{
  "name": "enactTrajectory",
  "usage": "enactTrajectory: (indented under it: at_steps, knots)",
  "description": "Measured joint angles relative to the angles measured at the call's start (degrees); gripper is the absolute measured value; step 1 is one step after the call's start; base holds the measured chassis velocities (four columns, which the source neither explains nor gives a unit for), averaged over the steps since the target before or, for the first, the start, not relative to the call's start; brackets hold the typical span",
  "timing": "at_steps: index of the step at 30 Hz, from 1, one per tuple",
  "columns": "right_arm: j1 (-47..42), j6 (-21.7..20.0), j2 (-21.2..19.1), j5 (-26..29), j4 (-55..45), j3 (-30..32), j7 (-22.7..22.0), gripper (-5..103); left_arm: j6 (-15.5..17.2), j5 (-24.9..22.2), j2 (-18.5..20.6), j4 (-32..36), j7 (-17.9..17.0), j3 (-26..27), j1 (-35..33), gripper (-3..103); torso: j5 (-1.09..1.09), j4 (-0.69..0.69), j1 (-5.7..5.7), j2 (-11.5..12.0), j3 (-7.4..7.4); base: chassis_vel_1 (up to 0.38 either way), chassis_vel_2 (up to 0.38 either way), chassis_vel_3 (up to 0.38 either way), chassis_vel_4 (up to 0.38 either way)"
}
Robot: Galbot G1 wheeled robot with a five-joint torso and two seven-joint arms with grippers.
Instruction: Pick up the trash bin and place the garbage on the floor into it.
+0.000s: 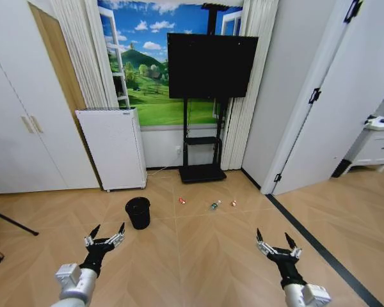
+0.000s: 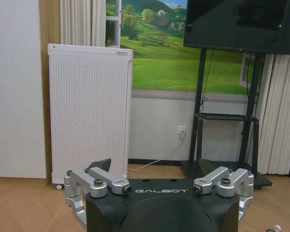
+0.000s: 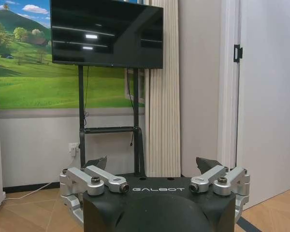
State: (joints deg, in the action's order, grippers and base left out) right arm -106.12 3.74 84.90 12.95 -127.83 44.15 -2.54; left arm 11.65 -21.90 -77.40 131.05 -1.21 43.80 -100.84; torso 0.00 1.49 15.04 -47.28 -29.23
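The black trash bin (image 1: 138,212) stands upright on the parquet floor (image 1: 205,256), a short way ahead of my left gripper (image 1: 107,230), which is open and holds nothing. To the bin's right the garbage lies in a row: a red can (image 1: 182,201), a clear bottle with a green label (image 1: 214,205) and a red-and-white scrap (image 1: 233,203). My right gripper (image 1: 272,240) hangs open over bare floor, nearer to me than the scrap and to its right. In the wrist views both grippers' fingers (image 2: 100,166) (image 3: 206,165) are spread apart.
A white perforated appliance (image 1: 113,149) stands against the wall behind the bin. A TV on a black stand (image 1: 203,173) is beyond the litter. A dark strip (image 1: 320,246) runs along the floor at right, by a white door. A dark tripod leg (image 1: 13,221) lies at left.
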Motion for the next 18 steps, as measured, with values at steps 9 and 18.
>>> enactTrajectory:
  at_steps: [9, 18]
  knots:
    - [0.2, 0.1, -0.1, 0.3, 0.5, 0.2, 0.4, 100, 0.0, 0.2, -0.3, 0.0, 0.1, 0.0, 0.1, 99, 0.0, 0.01, 0.0, 0.0, 0.0, -0.009, 0.005, 0.008, -0.011]
    - [0.4, 1.5, 0.4, 0.3, 1.2, 0.2, 1.3, 100, -0.1, 0.2, -0.4, 0.1, 0.1, 0.5, 0.0, 99, 0.0, 0.01, 0.0, 0.0, 0.0, -0.033, 0.024, 0.028, -0.022]
